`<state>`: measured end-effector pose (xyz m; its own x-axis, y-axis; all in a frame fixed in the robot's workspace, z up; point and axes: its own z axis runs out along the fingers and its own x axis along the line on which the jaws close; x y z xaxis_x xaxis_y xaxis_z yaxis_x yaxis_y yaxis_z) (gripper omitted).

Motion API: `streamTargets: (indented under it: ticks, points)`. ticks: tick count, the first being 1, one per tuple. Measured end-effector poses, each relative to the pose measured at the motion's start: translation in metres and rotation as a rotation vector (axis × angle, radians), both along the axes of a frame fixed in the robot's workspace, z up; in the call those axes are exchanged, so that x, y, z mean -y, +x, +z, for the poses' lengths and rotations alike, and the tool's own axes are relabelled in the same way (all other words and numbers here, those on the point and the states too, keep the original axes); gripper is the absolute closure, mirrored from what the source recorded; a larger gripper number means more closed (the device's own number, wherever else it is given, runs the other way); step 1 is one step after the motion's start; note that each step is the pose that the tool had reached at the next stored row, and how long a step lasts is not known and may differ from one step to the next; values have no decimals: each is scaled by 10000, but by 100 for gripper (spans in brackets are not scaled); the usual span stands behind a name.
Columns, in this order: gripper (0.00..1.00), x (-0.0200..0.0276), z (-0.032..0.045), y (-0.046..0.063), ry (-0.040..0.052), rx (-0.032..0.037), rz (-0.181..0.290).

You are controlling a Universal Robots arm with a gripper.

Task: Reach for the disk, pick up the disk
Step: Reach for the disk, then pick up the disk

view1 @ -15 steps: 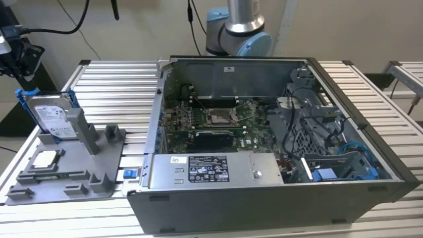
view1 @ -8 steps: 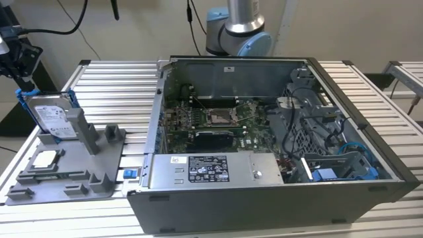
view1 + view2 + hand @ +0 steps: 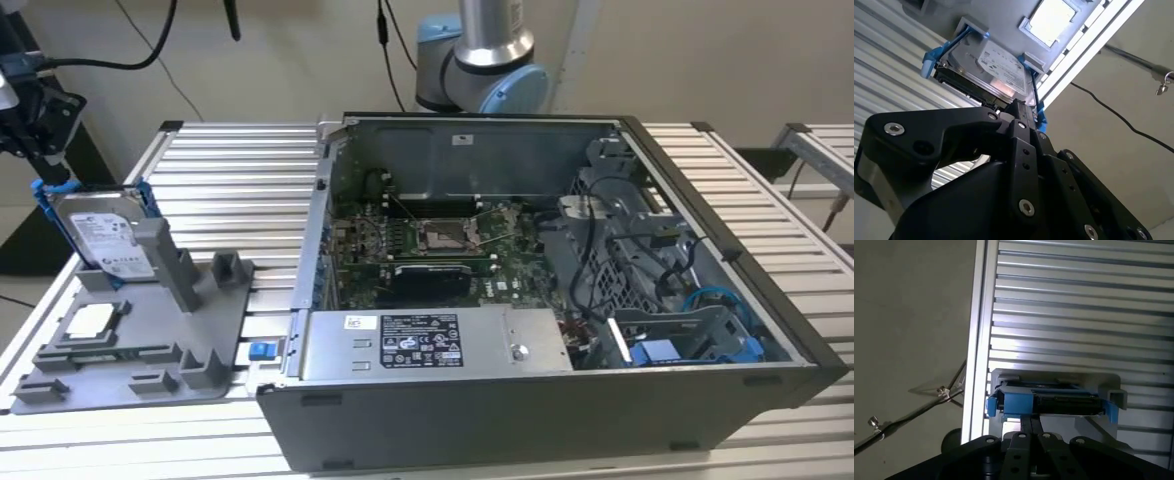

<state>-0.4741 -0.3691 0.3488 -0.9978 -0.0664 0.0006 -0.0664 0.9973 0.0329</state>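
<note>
Disk (image 3: 104,232) is standing upright on its edge in a slot of the grey holder (image 3: 147,350), label side out, blue bracket around it. The holder sits on the slatted metal table (image 3: 240,170) at the exterior view's left, just beside the open computer case (image 3: 561,420). A small square silver chip (image 3: 91,320) lies flat on the same holder, lower down, apart from the disk.

As for progress, the reach looks basically done to me. The pincer (image 3: 54,180) is right at the top corner of the disk, hanging down onto the blue bracket from above. In the second wrist view the pincer (image 3: 1021,112) meets the near edge of the disk (image 3: 999,70), and the first wrist view has the same story: the disk (image 3: 1054,401) seen edge-on, with the pincer (image 3: 1031,422) right up against it.

The pincer is closed, but I honestly can't tell whether it's already pinching the disk. The black linkages cover the contact spot in both wrist views, and it's too far off in the exterior view.

The pickup itself isn't done as far as I can see. The disk sits down in its slot with the holder's posts around its lower end, so no lift yet. My guess is we're at the grasp stage, about halfway through.
</note>
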Motion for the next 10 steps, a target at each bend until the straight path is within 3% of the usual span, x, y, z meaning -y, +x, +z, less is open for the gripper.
streamTargets:
  ticks: [10]
  points:
    - [100,0,0,-1,0,0,408]
